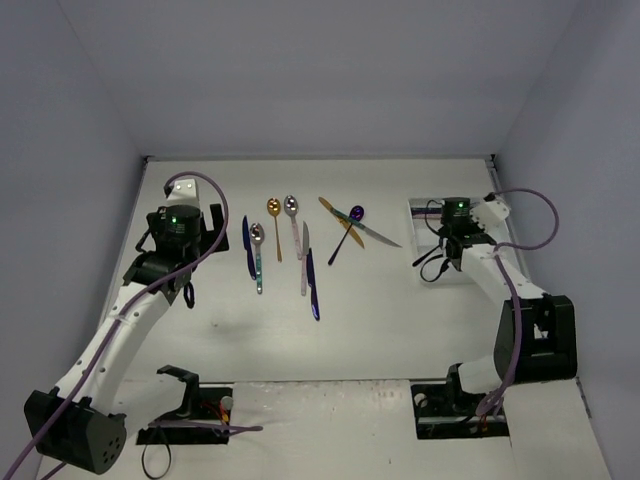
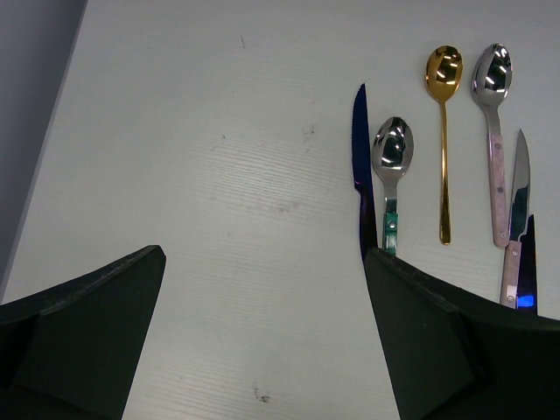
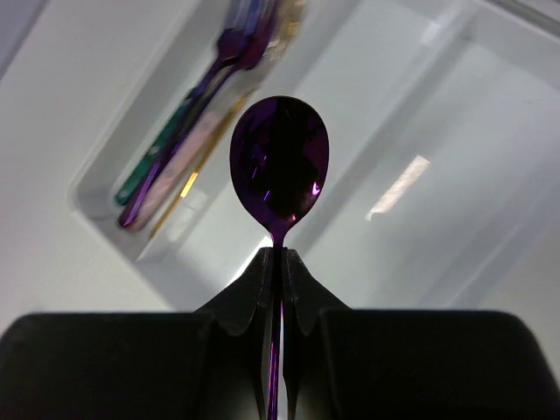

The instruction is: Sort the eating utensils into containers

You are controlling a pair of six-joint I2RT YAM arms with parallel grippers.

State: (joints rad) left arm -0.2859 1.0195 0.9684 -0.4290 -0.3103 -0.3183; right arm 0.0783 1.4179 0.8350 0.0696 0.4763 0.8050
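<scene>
Right tool (image 3: 280,259) clamped on purple spoon (image 3: 279,157) over white tray (image 3: 92,197); left tool (image 2: 262,262) wide open.

The right gripper (image 3: 282,262) pinches a purple spoon (image 3: 279,157) by its neck above a white tray (image 3: 455,131); several utensils (image 3: 188,149) lie in its back compartment.

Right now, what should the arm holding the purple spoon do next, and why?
Probably lower the purple spoon into the tray and let go. The right gripper is shut on its handle above the tray, where one compartment holds utensils and the next looks bare.
</scene>
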